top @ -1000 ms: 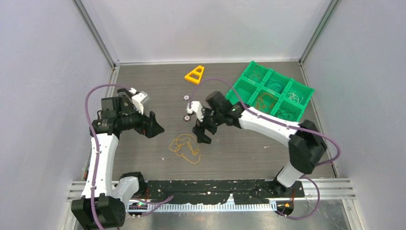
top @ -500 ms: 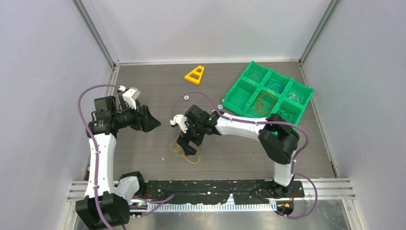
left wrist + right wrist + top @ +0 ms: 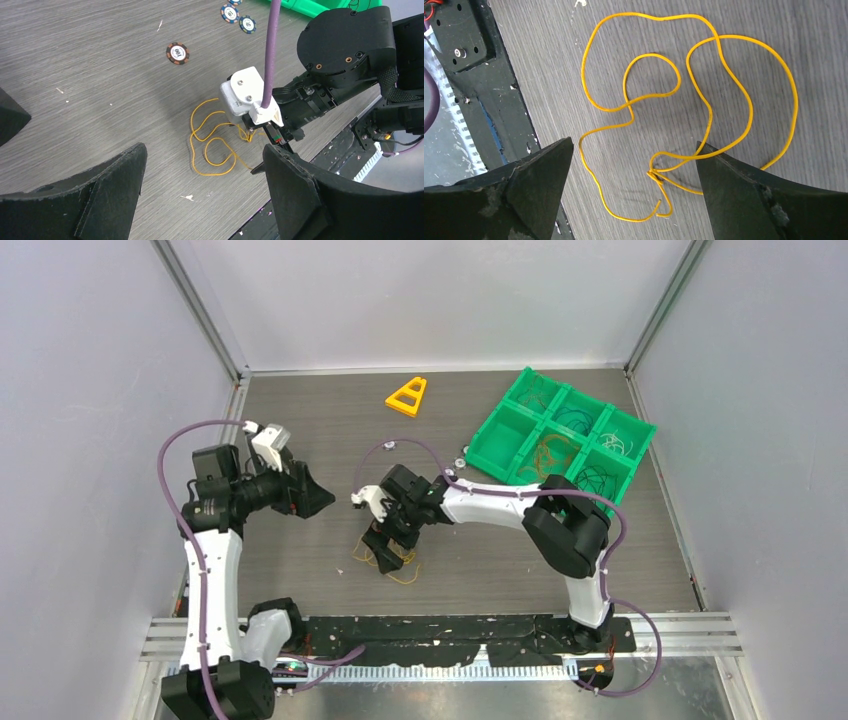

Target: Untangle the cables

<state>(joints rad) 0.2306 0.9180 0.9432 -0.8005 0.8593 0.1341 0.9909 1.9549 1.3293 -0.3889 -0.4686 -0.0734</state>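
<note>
**While the right gripper hangs over the knot, the left one waits aside**

Because the yellow cable lies flat on the tabletop in loose crossing loops, the right gripper hangs directly above it. Its fingers are spread wide with nothing held, and the small knot sits between the tips, probably so it can pinch there. The left gripper is well apart, also wide open and empty, likely to leave room.
</note>
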